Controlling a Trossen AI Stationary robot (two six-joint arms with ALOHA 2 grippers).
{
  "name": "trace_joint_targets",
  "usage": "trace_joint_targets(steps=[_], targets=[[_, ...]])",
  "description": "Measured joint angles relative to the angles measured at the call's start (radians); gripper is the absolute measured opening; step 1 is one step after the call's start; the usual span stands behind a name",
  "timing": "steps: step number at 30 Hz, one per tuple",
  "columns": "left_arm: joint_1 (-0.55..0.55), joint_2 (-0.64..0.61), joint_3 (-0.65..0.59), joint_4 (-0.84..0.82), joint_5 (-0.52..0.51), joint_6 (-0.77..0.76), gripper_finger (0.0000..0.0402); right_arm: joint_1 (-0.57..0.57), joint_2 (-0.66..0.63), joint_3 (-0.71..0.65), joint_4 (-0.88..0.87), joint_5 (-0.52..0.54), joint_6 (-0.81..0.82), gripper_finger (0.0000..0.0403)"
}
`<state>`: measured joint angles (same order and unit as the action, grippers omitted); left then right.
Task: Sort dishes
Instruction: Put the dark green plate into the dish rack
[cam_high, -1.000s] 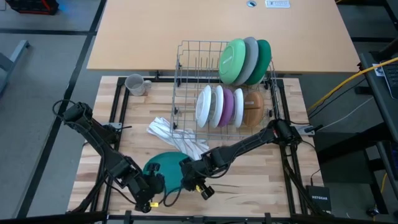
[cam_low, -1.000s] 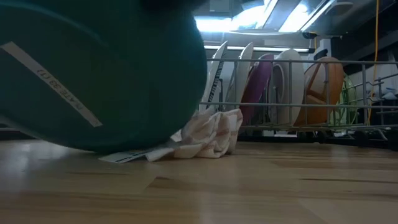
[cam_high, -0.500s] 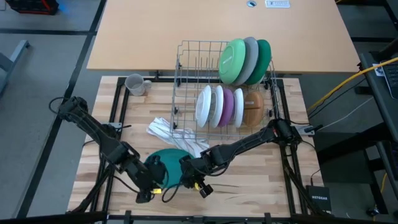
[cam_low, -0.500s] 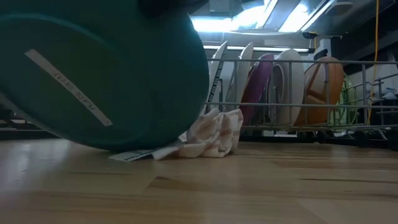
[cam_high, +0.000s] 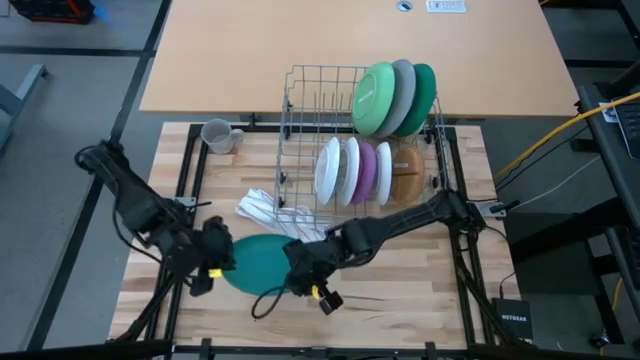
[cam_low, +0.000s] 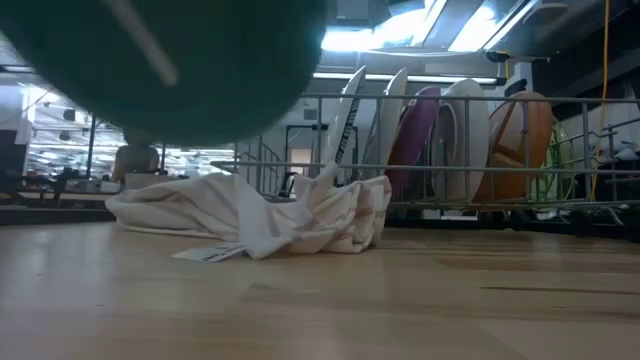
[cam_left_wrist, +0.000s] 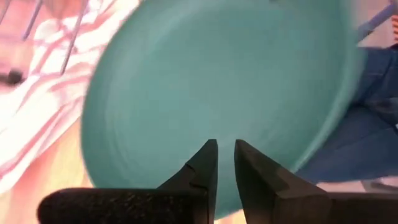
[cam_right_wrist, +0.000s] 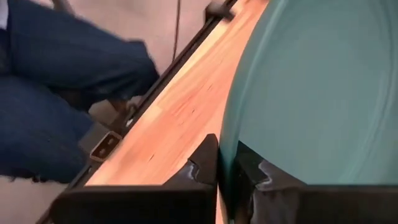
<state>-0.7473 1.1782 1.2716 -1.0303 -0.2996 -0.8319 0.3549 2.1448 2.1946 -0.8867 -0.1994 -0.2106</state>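
A teal plate (cam_high: 255, 262) hangs over the table's near middle; in the low view its underside (cam_low: 160, 60) is well above the wood. My right gripper (cam_high: 300, 277) is shut on its rim. My left gripper (cam_high: 214, 254) stands by the plate's left edge. Its fingers are a narrow gap apart (cam_left_wrist: 225, 149) with nothing between them, and the plate's face (cam_left_wrist: 217, 74) lies beyond them. The other dishes stand on edge in the wire rack (cam_high: 300, 130): three large plates (cam_high: 375, 98), smaller plates (cam_high: 345, 170) and a brown bowl (cam_high: 407, 175). A grey mug (cam_high: 217, 135) stands at the far left. My right gripper pinches the plate's rim (cam_right_wrist: 226, 146) between its two fingers, one on each face, at the plate's near right side. The fingers come from the table's right, slanting down. The plate is lifted clear of the table and tilted.
A white striped cloth (cam_high: 275, 212) lies crumpled between the plate and the rack, and shows in the low view (cam_low: 260, 215). A black cable (cam_high: 270, 300) trails by the near edge. A person's legs in jeans (cam_right_wrist: 62, 93) are just beyond the table.
My right gripper has risen with the teal plate. The plate's lower edge has come off the wood, so it now hangs clear and uncovers the cloth behind it. My left gripper has drawn back from the near edge toward the table's left and far side, rising.
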Motion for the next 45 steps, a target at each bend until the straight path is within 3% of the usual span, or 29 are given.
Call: trace_joint_targets(steps=[5, 11, 15, 22, 24, 31, 35, 39, 45], targets=[[-0.072, -0.052, 0.001, -0.109, -0.060, -0.151, 0.0031, -0.041, -0.002, 0.162, -0.132, -0.005, -0.001, 0.0010], [-0.150, -0.066, 0.000, -0.166, -0.214, -0.201, 0.0021, -0.129, -0.095, 0.149, -0.151, -0.081, 0.045, 0.0021], [-0.173, -0.066, -0.001, -0.173, -0.246, -0.195, 0.0022, -0.186, -0.159, 0.160, -0.170, -0.154, 0.089, 0.0027], [-0.196, -0.063, -0.003, -0.165, -0.253, -0.163, 0.0026, -0.276, -0.208, 0.162, -0.164, -0.031, 0.104, 0.0011], [-0.201, -0.063, -0.003, -0.162, -0.281, -0.163, 0.0026, -0.300, -0.211, 0.161, -0.157, -0.063, 0.105, 0.0009], [-0.191, -0.007, -0.005, -0.157, -0.430, -0.153, 0.0026, -0.445, -0.242, 0.163, -0.028, -0.020, 0.082, 0.0018], [-0.176, 0.054, -0.005, -0.163, -0.560, -0.130, 0.0027, -0.571, -0.250, 0.162, 0.164, -0.076, 0.206, 0.0009], [-0.151, 0.121, -0.005, -0.164, -0.644, -0.135, 0.0027, -0.729, -0.252, 0.162, 0.330, -0.093, 0.462, 0.0009], [-0.106, 0.226, -0.005, -0.164, -0.741, -0.182, 0.0027, -0.932, -0.252, 0.160, 0.272, -0.113, 0.732, 0.0014]])
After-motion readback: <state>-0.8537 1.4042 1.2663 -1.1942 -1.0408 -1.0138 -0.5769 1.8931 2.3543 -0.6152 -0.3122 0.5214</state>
